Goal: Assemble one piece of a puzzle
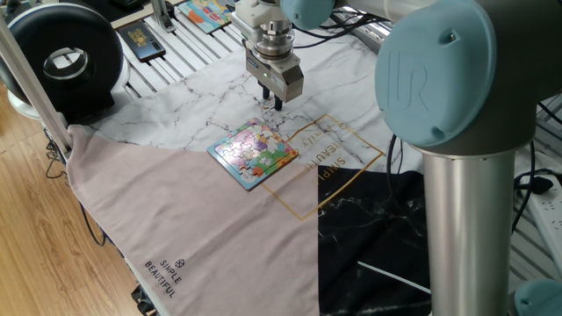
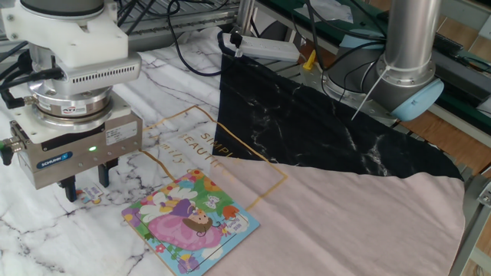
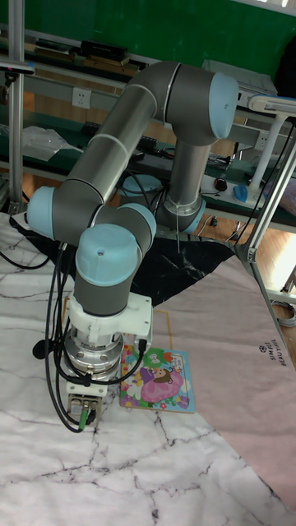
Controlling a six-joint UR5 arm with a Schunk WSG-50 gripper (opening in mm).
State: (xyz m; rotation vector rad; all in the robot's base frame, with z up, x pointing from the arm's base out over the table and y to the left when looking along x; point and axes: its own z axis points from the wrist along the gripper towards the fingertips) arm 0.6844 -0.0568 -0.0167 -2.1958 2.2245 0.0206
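The puzzle (image 1: 255,154) is a small square pastel cartoon board with a thin blue rim, lying flat on the marble-print cloth; it also shows in the other fixed view as the puzzle (image 2: 190,222) and in the tall view as the puzzle (image 3: 156,380). My gripper (image 1: 271,105) stands upright just beyond the board's far corner. In the other fixed view the gripper (image 2: 87,189) is low over the cloth, left of the board, its dark fingers (image 2: 70,190) half open above a small loose puzzle piece (image 2: 93,192). The tall view shows the gripper (image 3: 80,415) from behind, with the piece hidden.
A black round device (image 1: 61,57) stands at the far left. A dark card (image 1: 140,39) and an orange-edged picture board (image 1: 206,13) lie on the slatted surface behind. The arm's grey column (image 1: 465,219) fills the right side. A black cloth section (image 2: 322,130) lies toward the base.
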